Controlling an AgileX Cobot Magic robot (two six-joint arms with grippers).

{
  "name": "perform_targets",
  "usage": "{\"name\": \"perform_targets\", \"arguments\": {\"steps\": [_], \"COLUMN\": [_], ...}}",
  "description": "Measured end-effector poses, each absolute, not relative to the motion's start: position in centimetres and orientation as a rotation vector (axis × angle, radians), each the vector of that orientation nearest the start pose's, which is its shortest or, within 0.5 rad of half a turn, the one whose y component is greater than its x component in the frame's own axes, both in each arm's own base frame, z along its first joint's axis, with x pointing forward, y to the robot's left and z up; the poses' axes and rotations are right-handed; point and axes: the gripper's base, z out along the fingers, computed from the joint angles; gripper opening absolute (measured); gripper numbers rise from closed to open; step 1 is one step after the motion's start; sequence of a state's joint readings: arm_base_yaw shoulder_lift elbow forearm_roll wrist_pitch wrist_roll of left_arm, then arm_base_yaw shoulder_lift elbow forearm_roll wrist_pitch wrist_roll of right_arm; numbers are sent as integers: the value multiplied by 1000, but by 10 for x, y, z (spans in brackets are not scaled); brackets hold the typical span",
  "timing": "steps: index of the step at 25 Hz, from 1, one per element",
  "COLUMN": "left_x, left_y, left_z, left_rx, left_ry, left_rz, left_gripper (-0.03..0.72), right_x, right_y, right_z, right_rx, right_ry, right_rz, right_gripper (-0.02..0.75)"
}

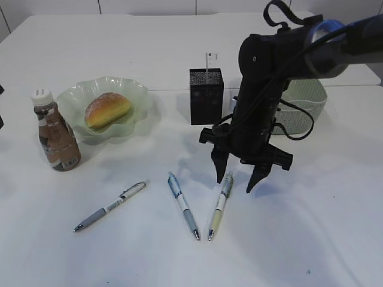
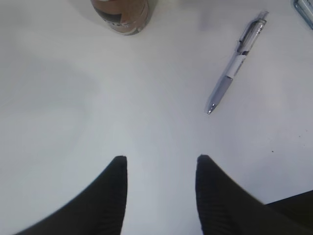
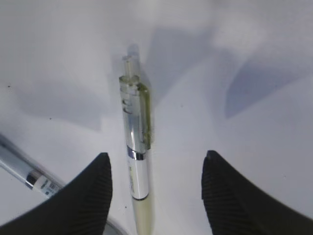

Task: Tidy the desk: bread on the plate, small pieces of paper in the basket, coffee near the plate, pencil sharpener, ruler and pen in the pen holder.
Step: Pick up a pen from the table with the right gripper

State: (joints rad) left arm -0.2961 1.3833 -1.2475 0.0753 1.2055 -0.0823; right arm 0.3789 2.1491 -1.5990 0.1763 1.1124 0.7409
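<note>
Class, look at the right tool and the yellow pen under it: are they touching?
Apart. The right wrist view shows the yellow pen lying on the desk between the right tool's open fingers, with bare white surface either side.

My own arm hid much of the basket at the exterior view's right. My left wrist view's top edge cut off the coffee, and its upper right corner showed only a sliver of another pen.

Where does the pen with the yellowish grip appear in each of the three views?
Exterior view: yellowish pen lies right of centre, between the right jaws.
Left wrist view: not in it.
Right wrist view: the pen is central, between the open jaws.
Shared landmark: the neighbouring blue pen.
</note>
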Motion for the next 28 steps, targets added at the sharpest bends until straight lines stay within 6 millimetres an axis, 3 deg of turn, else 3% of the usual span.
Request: {"name": "perform_targets", "arguments": {"steps": [7, 28], "left_x": [255, 256], "left_y": [-71, -69], "left_z": [331, 331], "left_rx": [323, 329], "left_ry": [2798, 2793], "left_rz": [19, 49], "left_gripper": [321, 321], "right_x": [387, 389], "right_y": [172, 185], "right_z": [139, 128], "right_rx": [710, 662], "right_ry": [3165, 3136], "right_rz": [195, 229], "right_gripper": [460, 460]}}
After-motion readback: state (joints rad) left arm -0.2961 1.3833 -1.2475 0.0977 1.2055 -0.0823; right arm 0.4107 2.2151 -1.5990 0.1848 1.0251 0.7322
